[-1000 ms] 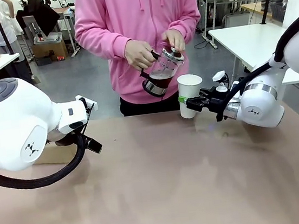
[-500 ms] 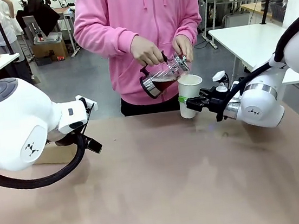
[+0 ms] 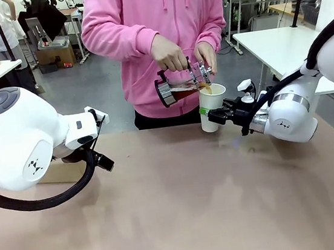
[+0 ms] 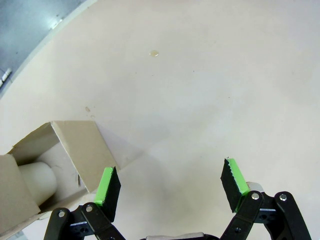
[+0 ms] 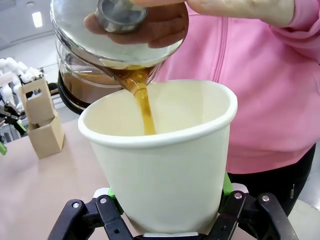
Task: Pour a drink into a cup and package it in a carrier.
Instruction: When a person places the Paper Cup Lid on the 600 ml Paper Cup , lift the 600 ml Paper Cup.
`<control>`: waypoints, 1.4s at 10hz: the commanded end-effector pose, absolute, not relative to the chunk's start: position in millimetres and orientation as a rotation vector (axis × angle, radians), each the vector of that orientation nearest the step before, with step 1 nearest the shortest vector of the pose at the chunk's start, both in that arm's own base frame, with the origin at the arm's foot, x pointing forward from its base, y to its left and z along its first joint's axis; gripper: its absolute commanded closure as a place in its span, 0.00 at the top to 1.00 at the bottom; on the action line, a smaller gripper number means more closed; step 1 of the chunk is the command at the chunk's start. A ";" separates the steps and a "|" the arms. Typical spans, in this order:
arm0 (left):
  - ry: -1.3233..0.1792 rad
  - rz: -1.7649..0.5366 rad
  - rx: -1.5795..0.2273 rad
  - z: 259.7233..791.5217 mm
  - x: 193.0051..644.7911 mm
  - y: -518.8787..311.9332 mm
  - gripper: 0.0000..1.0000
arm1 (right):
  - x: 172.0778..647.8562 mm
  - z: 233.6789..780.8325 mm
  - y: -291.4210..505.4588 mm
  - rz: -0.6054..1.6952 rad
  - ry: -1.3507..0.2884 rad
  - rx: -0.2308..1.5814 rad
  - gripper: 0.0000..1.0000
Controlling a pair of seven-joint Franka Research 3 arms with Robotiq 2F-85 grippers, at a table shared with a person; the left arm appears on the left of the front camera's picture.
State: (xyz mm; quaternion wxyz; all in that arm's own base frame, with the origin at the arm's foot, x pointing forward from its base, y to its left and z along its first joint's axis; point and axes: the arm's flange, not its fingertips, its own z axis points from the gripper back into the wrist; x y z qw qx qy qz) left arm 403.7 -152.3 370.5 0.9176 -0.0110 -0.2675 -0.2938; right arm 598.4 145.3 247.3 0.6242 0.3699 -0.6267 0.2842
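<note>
1. Front view: the person's hand (image 3: 168,53) tips the jug (image 3: 178,89) spout-down over the cup (image 3: 212,104). The right jaws clamp the cup low on its wall at the far edge of the bench (image 3: 183,208). The other hand (image 3: 205,52) rests at the jug's lid. The cup is best kept upright and dead still until the stream stops. A second ago the jug sat higher, less tilted and left of the rim; the cup and both arms have not moved.
2. Left wrist view: the left jaws stand wide and empty over bare bench, with the carrier (image 4: 55,160) just beside one green pad (image 4: 107,187).
3. Right wrist view: the drink (image 5: 142,107) falls in a thin amber stream inside the cup's rim. The carrier stands well apart on the bench.
</note>
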 end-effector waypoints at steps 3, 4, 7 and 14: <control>-0.550 -0.604 -0.025 370.6 403.4 -151.9 1.00 | 595.4 251.2 145.8 0.653 -1.435 0.842 0.80; -0.550 -0.604 -0.025 370.6 403.4 -151.9 1.00 | 595.4 251.2 145.8 0.653 -1.435 0.842 0.80; -0.550 -0.604 -0.025 370.6 403.4 -151.9 1.00 | 595.4 251.2 145.8 0.653 -1.435 0.842 0.80; -0.550 -0.604 -0.025 370.6 403.4 -151.9 1.00 | 595.4 251.2 145.8 0.653 -1.435 0.842 0.80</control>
